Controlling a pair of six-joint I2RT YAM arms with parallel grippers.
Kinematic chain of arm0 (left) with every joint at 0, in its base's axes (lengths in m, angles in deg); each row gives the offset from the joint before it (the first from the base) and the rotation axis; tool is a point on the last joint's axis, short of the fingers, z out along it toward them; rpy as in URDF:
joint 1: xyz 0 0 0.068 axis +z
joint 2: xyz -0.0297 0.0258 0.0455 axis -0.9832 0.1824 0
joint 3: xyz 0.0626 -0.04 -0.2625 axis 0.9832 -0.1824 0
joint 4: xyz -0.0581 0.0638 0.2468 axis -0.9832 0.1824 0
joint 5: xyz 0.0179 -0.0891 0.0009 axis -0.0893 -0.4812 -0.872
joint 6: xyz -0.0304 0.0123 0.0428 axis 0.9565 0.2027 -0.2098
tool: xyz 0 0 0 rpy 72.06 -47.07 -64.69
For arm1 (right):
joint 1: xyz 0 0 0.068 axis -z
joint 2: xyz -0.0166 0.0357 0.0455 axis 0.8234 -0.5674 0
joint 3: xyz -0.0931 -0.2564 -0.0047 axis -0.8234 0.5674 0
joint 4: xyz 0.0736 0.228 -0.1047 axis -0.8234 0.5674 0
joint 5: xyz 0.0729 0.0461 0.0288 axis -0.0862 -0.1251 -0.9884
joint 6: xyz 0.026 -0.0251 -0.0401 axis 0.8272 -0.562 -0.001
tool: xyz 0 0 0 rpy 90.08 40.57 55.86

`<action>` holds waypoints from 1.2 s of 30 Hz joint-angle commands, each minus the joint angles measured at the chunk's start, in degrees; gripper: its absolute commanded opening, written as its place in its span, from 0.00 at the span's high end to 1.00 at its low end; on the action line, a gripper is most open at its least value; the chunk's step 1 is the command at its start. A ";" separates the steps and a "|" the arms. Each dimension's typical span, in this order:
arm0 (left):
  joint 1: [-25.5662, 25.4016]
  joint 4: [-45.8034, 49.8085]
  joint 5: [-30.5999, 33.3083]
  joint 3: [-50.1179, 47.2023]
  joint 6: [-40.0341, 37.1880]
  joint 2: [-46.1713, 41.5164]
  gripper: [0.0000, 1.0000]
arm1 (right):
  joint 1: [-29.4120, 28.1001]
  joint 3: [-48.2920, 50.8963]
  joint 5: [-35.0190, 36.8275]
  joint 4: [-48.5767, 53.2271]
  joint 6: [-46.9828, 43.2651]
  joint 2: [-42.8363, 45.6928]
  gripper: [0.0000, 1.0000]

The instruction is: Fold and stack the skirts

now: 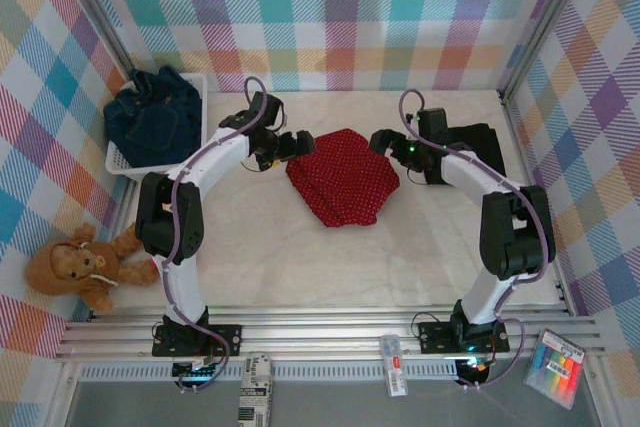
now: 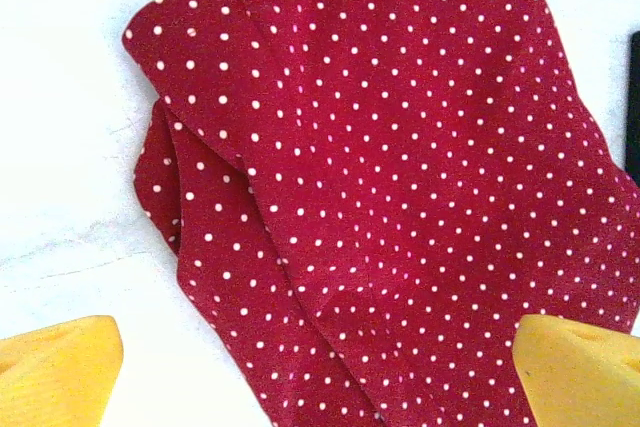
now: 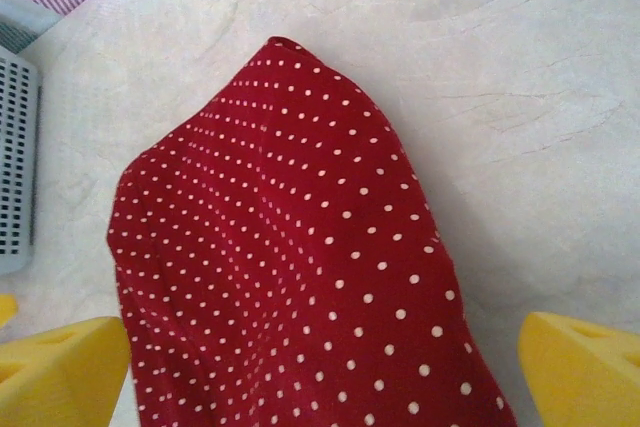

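Mid-table, you have the red skirt (image 1: 342,177) lying in a loose, partly folded heap, w/ one arm at either side. Your left gripper (image 1: 295,142) sits at the red skirt's far-left edge, jaws spread wide, nothing in them. In the left wrist view its yellow fingers (image 2: 60,372) straddle the dotted cloth, w/ a fold running down its left side. Your right gripper (image 1: 380,139) sits at the red skirt's far-right edge, likewise spread wide & empty. In the right wrist view its fingers flank the cloth, which rises in a hump betw. them. Neither set of tips touches the fabric.

Well left of the red skirt, a white basket (image 1: 120,162) holds the denim skirts (image 1: 155,117), bundled. Right of the red skirt, partly hidden behind the right arm, a black skirt (image 1: 485,139) lies on the table (image 1: 300,257). Far left of the red skirt & nearer you, a brown bear (image 1: 75,267) sits past the table edge.
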 commanded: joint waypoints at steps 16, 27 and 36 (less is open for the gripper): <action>0.17 -13.49 -10.28 -14.27 14.14 2.08 0.21 | 0.29 -0.39 -4.03 1.46 -7.57 -7.02 0.60; 1.52 -11.53 -7.91 -12.00 12.82 -0.03 0.08 | 0.16 -11.50 -8.99 7.35 -18.01 0.53 1.00; 8.37 -9.68 -8.23 -8.18 11.43 -4.38 0.00 | -0.04 -50.73 4.75 28.55 -26.68 -10.33 1.00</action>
